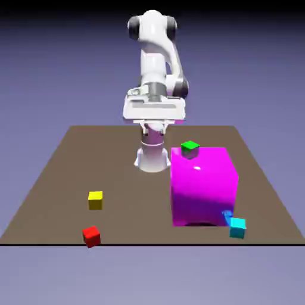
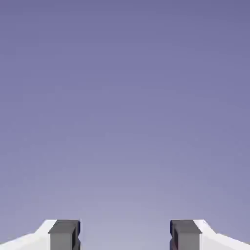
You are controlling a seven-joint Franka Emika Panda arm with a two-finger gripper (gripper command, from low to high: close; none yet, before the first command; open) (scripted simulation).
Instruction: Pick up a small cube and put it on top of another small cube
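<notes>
Out in front of the white two-fingered hand (image 1: 154, 128), its fingers spread apart, the plain yellow cube (image 1: 95, 201) sits on the brown tabletop (image 1: 113, 161); beyond it, farther from the hand, lies the small plain red cube (image 1: 91, 236), near the tabletop's edge.

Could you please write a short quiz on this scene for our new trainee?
1. True or false: the gripper is holding the red cube.
2. Which small cube is nearest the red one: A) yellow, B) cyan, C) green?
3. Fill in: the largest cube on the table is ____.
Key: 1 false; 2 A; 3 magenta.
</notes>
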